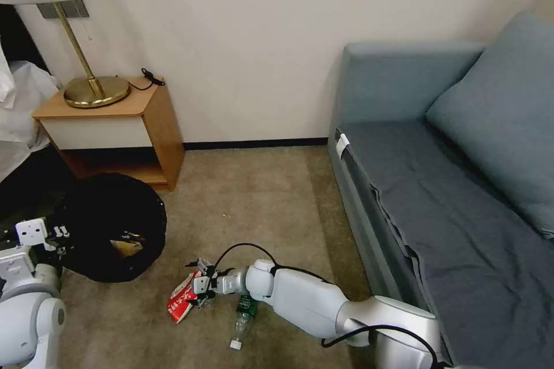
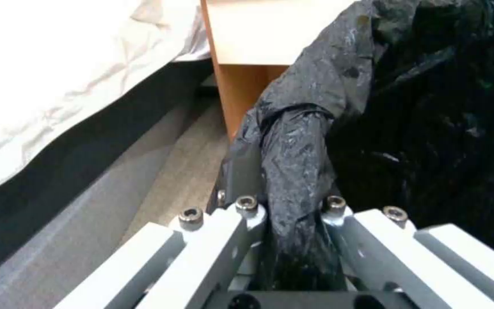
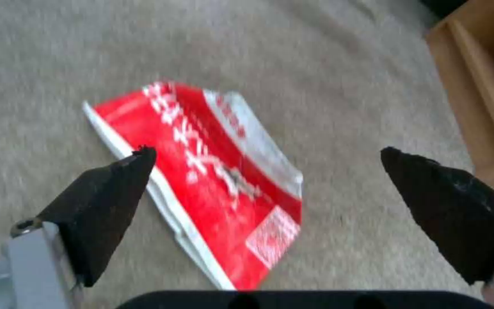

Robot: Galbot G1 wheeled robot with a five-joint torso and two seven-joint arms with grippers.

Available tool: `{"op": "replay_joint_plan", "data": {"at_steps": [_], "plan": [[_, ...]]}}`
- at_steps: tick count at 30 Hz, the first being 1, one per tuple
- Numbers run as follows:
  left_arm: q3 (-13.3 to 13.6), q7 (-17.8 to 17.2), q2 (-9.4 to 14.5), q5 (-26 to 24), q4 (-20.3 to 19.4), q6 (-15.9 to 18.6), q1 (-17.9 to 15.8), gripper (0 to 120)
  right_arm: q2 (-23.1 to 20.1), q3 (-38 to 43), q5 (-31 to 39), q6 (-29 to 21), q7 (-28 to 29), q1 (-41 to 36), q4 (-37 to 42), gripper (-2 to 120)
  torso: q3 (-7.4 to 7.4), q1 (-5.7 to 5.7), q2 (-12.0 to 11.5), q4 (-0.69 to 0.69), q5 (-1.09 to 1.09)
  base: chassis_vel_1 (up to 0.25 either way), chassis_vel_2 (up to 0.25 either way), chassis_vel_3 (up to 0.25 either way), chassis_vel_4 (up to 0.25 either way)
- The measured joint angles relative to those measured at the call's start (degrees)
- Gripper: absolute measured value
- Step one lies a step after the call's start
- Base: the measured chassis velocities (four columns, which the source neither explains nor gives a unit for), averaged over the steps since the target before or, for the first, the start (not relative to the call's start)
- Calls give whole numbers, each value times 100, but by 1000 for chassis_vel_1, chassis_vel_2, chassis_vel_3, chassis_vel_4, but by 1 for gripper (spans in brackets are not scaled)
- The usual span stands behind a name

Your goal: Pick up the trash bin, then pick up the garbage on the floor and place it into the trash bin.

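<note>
my right hand (image 3: 267,165) hangs wide open right over the red-and-white packet (image 3: 212,171) on the floor, so it's way nearer than my left; the packet's long axis runs slantwise across the gap between my fingertips. my left hand (image 2: 290,214) is clenched on the trash bin (image 1: 112,225) rim's black bag.

So the right gripper (image 3: 267,156) hangs over the carpet (image 3: 315,64) with its two dark fingertips (image 3: 107,193) spread wide. The red-and-white packet (image 3: 212,171) lies flat on the carpet between them, closer to one fingertip. A wooden nightstand (image 3: 481,86) sits beyond the packet, well apart.
</note>
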Motion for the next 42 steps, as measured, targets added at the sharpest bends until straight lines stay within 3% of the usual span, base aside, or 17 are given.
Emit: {"op": "replay_joint_plan", "data": {"at_steps": [5,7,9,11,15,18,19,21,22,25,32,40,42], "plan": [[45,4,4,-7,-43,26,-7,4,-4,-43,38,-125,99,91,26,100,0,0,0,-1,-1,0,0,0,0],[79,9,70,-9,-48,30,19,4,-148,-511,979,-746,310,338,711,100,0,0,0,4,6,0,0,0,0],[90,6,90,-9,-49,29,25,4,-254,-616,1219,-888,368,403,876,100,0,0,0,5,7,0,0,0,0],[149,-21,123,-5,-26,30,21,4,-698,-952,2323,-1558,587,630,1506,100,0,0,-1,1,-2,0,0,0,0],[184,-35,130,-20,-4,39,-14,4,-954,-1054,3140,-2021,798,777,1942,100,0,0,-1,-3,0,0,0,0,0],[183,-126,158,-135,31,97,-97,4,-1421,-1156,4657,-2925,1304,1004,2934,100,0,0,-1,-1,2,0,0,0,0],[183,-126,158,-135,31,97,-97,4,-1421,-1156,4657,-2925,1304,1004,2934,100,0,0,-1,-1,2,0,0,0,0],[128,-187,190,-210,67,108,-135,4,-1747,-1158,5849,-3503,1674,1088,3625,100,0,0,-1,1,1,0,0,0,0],[128,-187,190,-210,67,108,-135,4,-1747,-1158,5849,-3503,1674,1088,3625,100,0,0,-1,1,1,0,0,0,0],[84,-235,197,-295,59,108,-151,4,-2022,-1116,6972,-4201,2308,1098,4193,100,0,0,-1,0,1,0,0,0,0],[144,-399,59,-350,-90,208,-229,4,-2082,-1077,7935,-5091,3093,1042,4436,100,0,0,-1,0,1,0,0,0,0],[243,-477,-72,-351,-296,332,-241,4,-2135,-1121,8027,-5453,3317,1086,4427,100,0,0,-1,0,1,0,0,0,0],[339,-520,-192,-347,-410,401,-265,4,-2186,-1120,8274,-5792,3604,1104,4465,100,0,0,-1,0,1,0,0,0,0]]}}
